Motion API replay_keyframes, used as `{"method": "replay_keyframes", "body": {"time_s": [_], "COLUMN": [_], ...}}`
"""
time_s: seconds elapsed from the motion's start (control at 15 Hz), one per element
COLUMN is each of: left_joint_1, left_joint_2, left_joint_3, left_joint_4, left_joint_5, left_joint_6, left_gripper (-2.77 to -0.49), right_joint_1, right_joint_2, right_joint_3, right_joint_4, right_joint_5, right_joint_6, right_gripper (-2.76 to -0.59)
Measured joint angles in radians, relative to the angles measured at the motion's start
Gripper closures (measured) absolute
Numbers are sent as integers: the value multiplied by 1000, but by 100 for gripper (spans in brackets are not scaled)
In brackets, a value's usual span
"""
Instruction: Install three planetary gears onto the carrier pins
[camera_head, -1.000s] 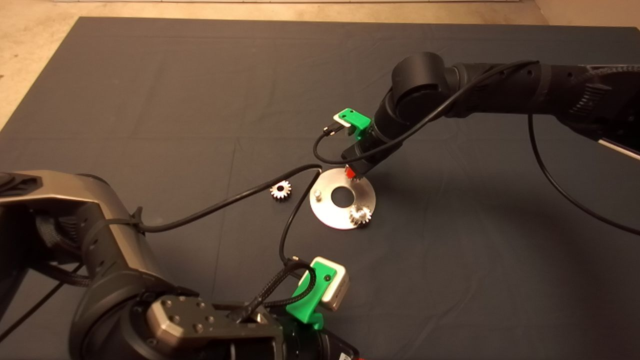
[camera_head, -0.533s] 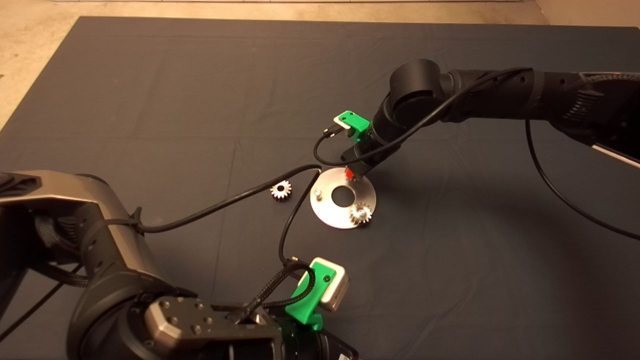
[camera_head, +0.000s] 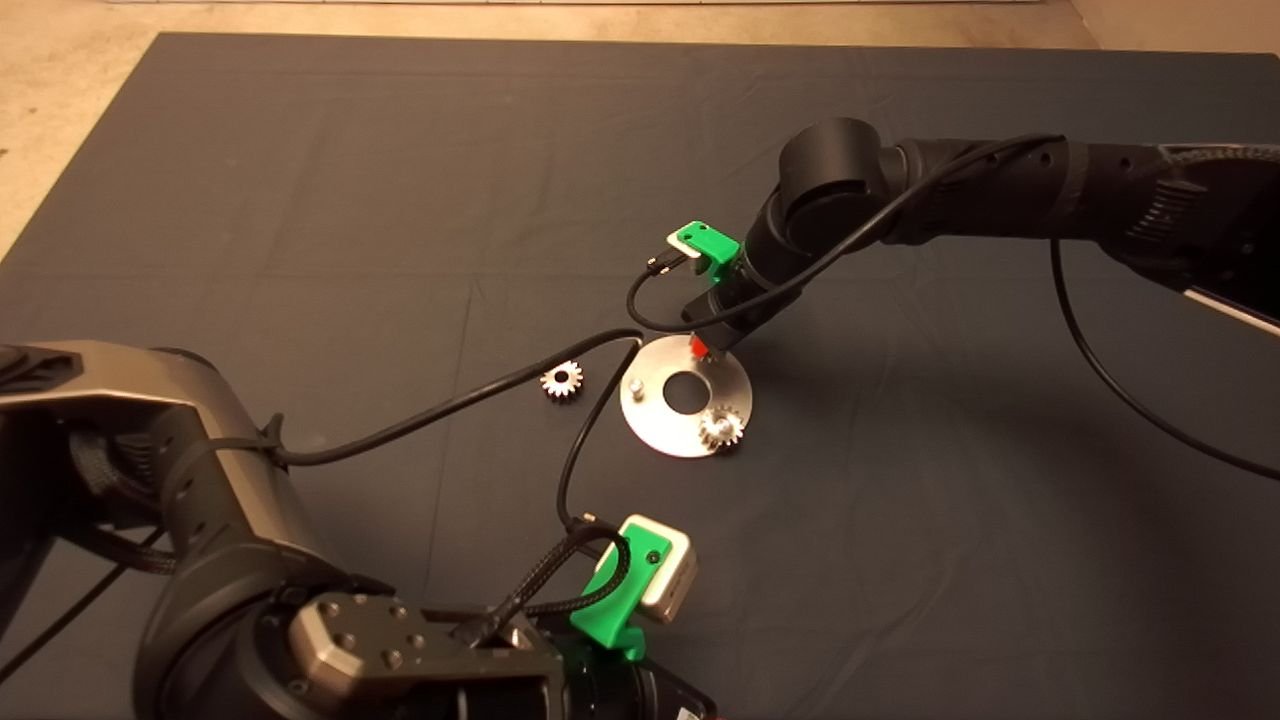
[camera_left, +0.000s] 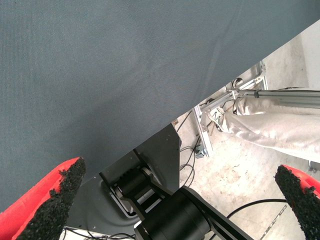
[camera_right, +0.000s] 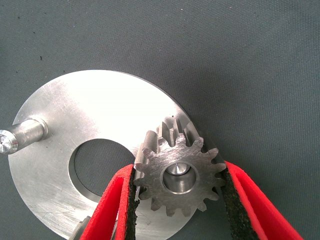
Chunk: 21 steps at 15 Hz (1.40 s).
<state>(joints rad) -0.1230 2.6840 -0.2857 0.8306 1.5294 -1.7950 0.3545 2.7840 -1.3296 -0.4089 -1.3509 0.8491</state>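
Where dark mat (camera_head: 400, 200) meets beige floor (camera_head: 60, 120) | right gripper (camera_right: 177, 200) clamps gear (camera_right: 176, 175) | left gripper (camera_left: 170, 200) spread apart.

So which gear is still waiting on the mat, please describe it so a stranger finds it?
Find the shiny round disc mid-mat. Just off its left edge, on the dark mat, lies a loose gear. Unlike the gear on the disc, it sits on no pin.

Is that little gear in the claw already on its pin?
Partly: the pin's tip shows inside the gear's bore, while the right claw grips it.
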Motion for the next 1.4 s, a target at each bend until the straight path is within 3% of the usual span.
{"method": "replay_keyframes", "body": {"time_s": [0.13,1.0,1.2,1.4], "left_joint_1": [0,0,-13,-15], "left_joint_2": [0,0,0,0], "left_joint_3": [0,0,0,0], "left_joint_4": [0,0,0,0], "left_joint_5": [0,0,0,0], "left_joint_6": [0,0,0,0], "left_gripper": [-275,-275,-275,-275], "right_joint_1": [0,-6,-8,-7], "right_joint_2": [3,6,6,6], "right_joint_3": [-3,-25,-29,-30], "right_joint_4": [0,2,1,1], "right_joint_5": [-6,-7,-13,-16], "right_joint_6": [0,-11,-22,-27], "right_gripper": [-100,-117,-149,-159]}}
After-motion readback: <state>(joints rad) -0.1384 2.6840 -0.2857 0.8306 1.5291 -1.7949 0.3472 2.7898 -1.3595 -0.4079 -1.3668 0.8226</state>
